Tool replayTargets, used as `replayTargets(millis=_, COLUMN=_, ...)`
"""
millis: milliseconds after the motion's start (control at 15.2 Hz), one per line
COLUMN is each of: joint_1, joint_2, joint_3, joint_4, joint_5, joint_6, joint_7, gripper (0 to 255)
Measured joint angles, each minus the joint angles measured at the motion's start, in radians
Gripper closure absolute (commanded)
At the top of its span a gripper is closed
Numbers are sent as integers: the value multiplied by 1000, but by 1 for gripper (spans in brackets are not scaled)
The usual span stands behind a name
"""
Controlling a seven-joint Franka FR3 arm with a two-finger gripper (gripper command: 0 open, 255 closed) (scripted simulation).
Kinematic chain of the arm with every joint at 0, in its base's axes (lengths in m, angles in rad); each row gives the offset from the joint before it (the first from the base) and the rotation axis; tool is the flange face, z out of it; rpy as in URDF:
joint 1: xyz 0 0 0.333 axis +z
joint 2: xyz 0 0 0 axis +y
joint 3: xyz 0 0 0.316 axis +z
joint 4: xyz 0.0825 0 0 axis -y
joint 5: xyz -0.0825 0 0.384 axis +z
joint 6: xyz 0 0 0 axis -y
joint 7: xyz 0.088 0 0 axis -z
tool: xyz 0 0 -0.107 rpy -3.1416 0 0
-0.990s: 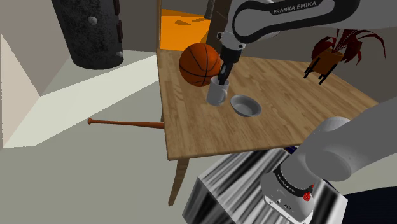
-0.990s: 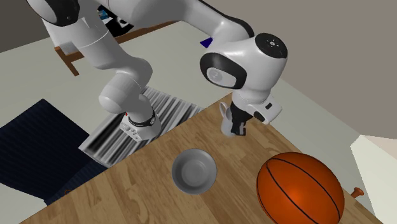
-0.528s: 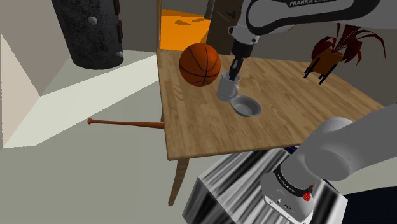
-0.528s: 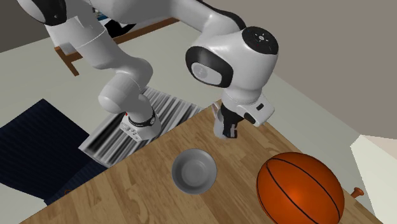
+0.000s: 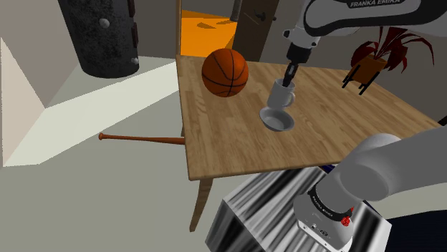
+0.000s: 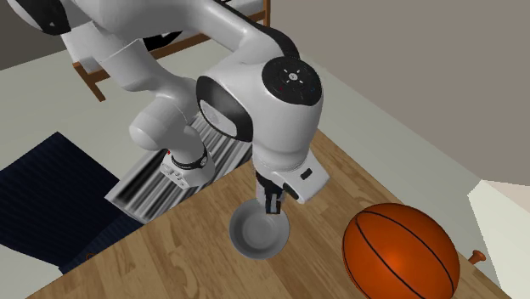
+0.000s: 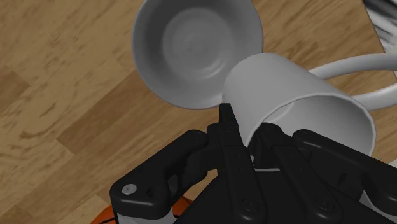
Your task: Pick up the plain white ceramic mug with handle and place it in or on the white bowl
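**Gripper** (image 5: 286, 80): its fingers are pinching narrowly on the wall of the white mug (image 7: 289, 95).

**Mug:** we are holding it clear of the wooden table (image 5: 215, 143). It is hanging just above the pale grey bowl (image 7: 191, 48), seemingly toward one rim.

**Step:** we are judging this the carry-to-bowl stage, nearly complete.

**Next:** we are expecting to need centring, a gentle lowering, then opening the fingers.
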State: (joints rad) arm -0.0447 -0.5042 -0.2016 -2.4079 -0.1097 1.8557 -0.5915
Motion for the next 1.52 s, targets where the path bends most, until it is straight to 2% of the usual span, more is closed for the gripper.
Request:
replayTargets(millis=264, joint_1=-43, joint_2=-23, joint_3=-67, joint_4=5, joint_5=-43, joint_6=-21, joint_7=-88, gripper=255)
replayTargets(millis=396, joint_1=-51, joint_2=-30, joint_3=-78, joint_4=-8, joint_5=-52, joint_6=-13, joint_7=-102, gripper=255)
replayTargets(millis=1518, joint_1=-58, joint_2=36, joint_3=-115, joint_4=-179, joint_5=-71, joint_6=222, joint_7=-107, gripper=255)
